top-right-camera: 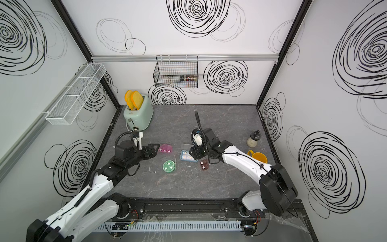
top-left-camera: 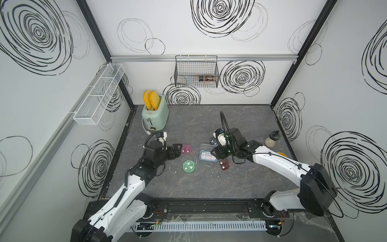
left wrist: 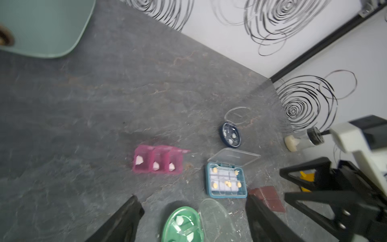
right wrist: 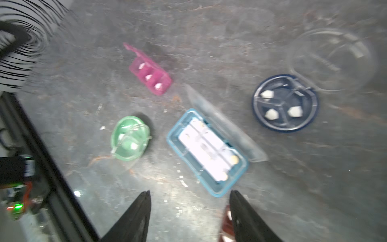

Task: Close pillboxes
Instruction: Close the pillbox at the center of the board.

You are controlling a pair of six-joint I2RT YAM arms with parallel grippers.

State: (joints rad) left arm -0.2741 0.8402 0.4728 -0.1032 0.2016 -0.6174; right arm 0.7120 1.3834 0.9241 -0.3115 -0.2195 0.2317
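Five pillboxes lie open mid-table with their lids up. They are a pink rectangular one (top-left-camera: 186, 149) (left wrist: 157, 160), a green round one (top-left-camera: 189, 166) (right wrist: 129, 138), a blue rectangular one (top-left-camera: 207, 156) (right wrist: 207, 150), a dark round one with a clear lid (left wrist: 230, 134) (right wrist: 284, 102), and a small brown one (top-left-camera: 224, 165) (left wrist: 268, 198). My left gripper (top-left-camera: 178, 149) (left wrist: 191, 198) is open beside the pink box, holding nothing. My right gripper (top-left-camera: 217, 154) (right wrist: 190, 191) is open above the blue box's near end, with the brown box by one finger. In both top views my right wrist partly hides the dark box.
A mint-green toaster (top-left-camera: 155, 117) with two orange slices stands at the back left. On the right are a small bottle (top-left-camera: 271, 139) and a yellow mug (top-right-camera: 258, 157). A black wire basket (top-left-camera: 196, 72) and a white mesh shelf (top-left-camera: 98, 94) hang on the walls.
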